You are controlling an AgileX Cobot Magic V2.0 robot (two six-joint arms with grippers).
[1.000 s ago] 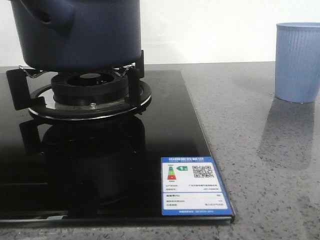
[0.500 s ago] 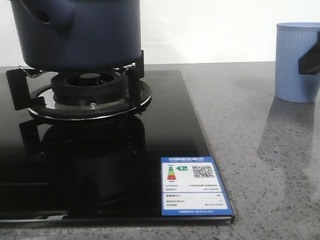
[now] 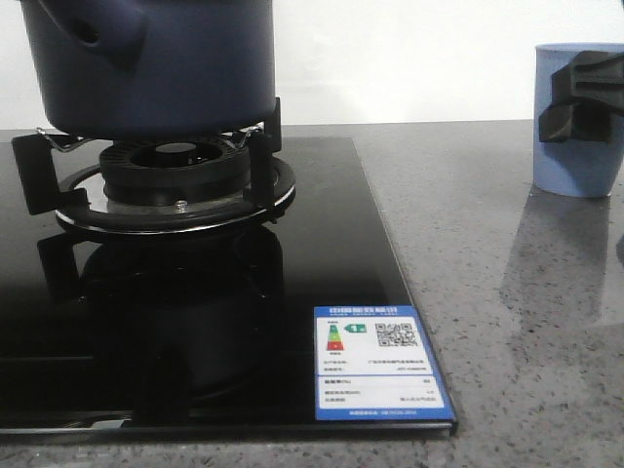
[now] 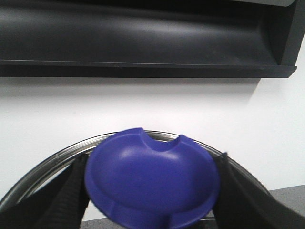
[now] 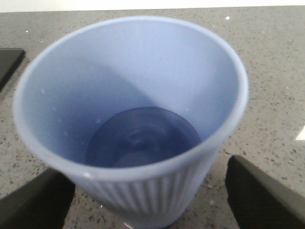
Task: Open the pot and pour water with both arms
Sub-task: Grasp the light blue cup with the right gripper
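Navy-blue and matte, the pot (image 3: 146,63) sits on the black burner grate (image 3: 171,180) of a glossy black glass cooktop (image 3: 195,322), at the far left of the front view, with its stubby hollow spout (image 3: 93,34) pointing toward the camera's left. Only its lower body shows; the top is cut off by the frame. A blue-and-white energy label (image 3: 378,363) is stuck on the near right corner of the cooktop. To the right, on the speckled grey countertop (image 3: 507,312), stands a light blue ribbed cup (image 3: 575,122).

In front of that cup, at the right edge of the front view, is the right gripper (image 3: 585,97). The right wrist view looks down into the cup (image 5: 133,124), with 2 dark fingers (image 5: 257,195) spread wide, 1 on each side of its base and neither clearly touching it, so the fingers stand open around the cup.

The left wrist view shows the left gripper (image 4: 152,191) closed on a round blue knob (image 4: 152,183), with a ribbed black finger (image 4: 71,191) pressed against each side. Behind the knob curves a metal-rimmed lid (image 4: 52,160), seen against a white wall and a dark shelf (image 4: 143,38).
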